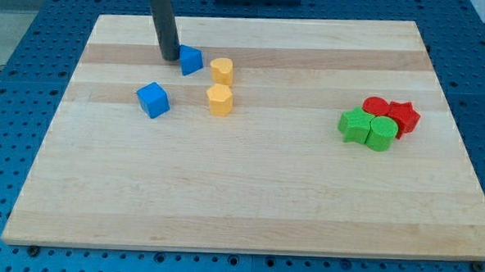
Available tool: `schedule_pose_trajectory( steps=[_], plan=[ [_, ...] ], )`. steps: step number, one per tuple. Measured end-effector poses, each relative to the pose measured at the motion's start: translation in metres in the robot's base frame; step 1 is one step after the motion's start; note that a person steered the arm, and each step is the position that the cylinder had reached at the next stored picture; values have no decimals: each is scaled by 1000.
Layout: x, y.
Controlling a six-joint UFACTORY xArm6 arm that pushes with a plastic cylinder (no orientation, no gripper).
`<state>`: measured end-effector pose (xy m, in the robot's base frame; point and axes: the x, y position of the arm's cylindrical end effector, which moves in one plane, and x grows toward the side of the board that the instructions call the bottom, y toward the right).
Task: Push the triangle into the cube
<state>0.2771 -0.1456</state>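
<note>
A blue triangle block [191, 60] lies on the wooden board near the view's top left. A blue cube [153, 99] lies below and to the left of it, apart from it by about a block's width. My tip [170, 58] stands on the board just left of the triangle, touching or nearly touching its left side, and above the cube.
Two yellow blocks stand right of the triangle, one [221, 70] above the other [219, 99]. At the view's right is a cluster: two green blocks [355, 124] [381, 133] and two red blocks [377, 107] [403, 116]. The wooden board [240, 193] lies on a blue perforated table.
</note>
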Motion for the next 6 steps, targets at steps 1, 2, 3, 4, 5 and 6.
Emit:
schedule_pose_trajectory(
  steps=[1, 2, 3, 4, 5, 6],
  plan=[
    [-50, 1],
    [-21, 36],
    [-7, 46],
    [-2, 46],
    [14, 44],
    [44, 36]
  ],
)
